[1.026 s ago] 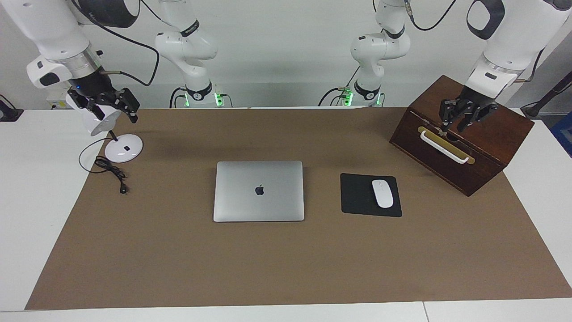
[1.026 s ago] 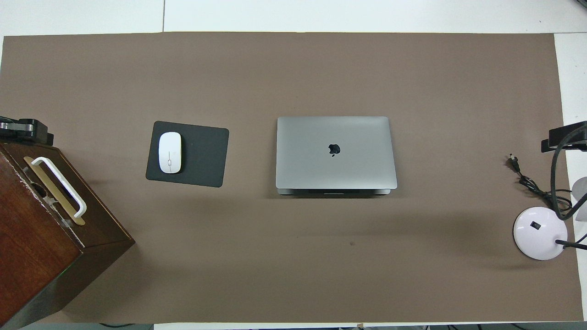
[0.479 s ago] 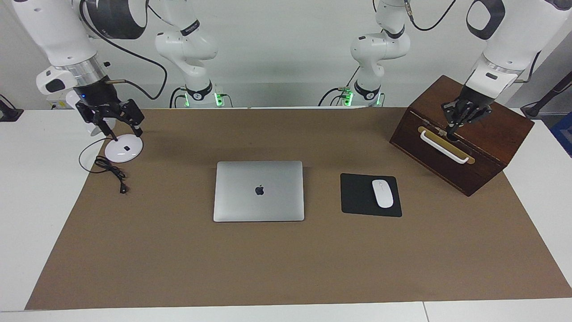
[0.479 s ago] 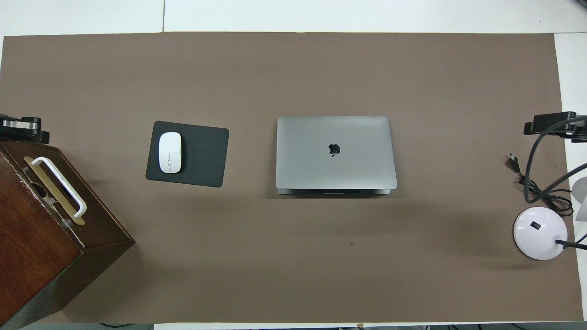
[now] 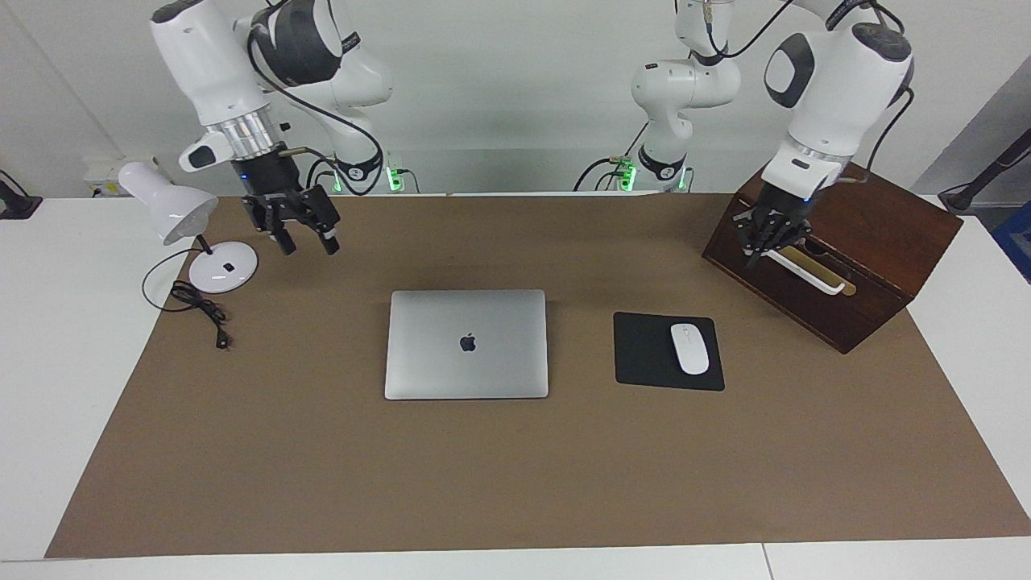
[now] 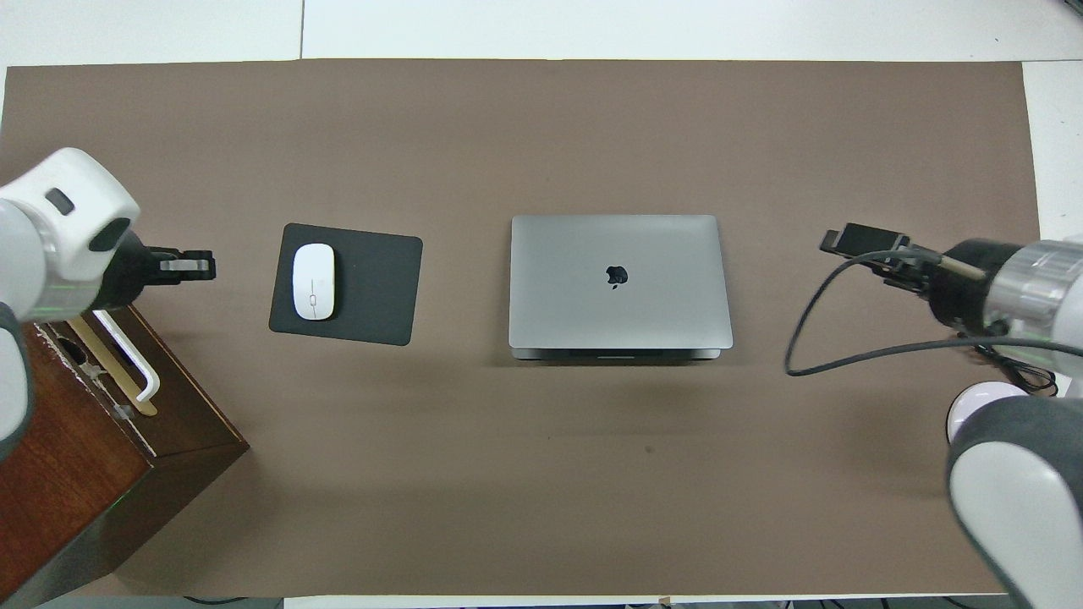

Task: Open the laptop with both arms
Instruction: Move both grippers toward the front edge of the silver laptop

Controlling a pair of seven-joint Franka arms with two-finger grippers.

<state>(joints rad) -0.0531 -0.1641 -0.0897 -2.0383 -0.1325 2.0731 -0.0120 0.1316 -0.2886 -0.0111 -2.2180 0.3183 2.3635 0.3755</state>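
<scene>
Both arms have just swung in from the ends of the table toward the middle. The right gripper (image 5: pixel 303 238) was over the lamp (image 5: pixel 189 229) a moment ago; now it hangs over the brown mat (image 5: pixel 515 483), between the lamp and the laptop (image 5: pixel 466 345). Its two fingers are apart. The left gripper (image 5: pixel 765 246) was over the top of the wooden box (image 5: pixel 854 266); now it hangs by the box's front, at the end of the white handle (image 5: pixel 801 270). Its fingers have closed together, and they hold nothing (the tips look like one dark point).

So the job looks only just started. The laptop lies shut and flat in the middle of the mat, beside the mouse pad (image 5: pixel 667 351) with its mouse (image 5: pixel 689 348), and no gripper touches it yet.

The laptop is a thin, smooth, silver-grey metal slab with round corners and a dark apple mark on the lid. It may be slippery, and the crack between lid and base is very thin. The mat looks soft and dull. The box is dark, shiny wood. The mouse is small, white and smooth.
</scene>
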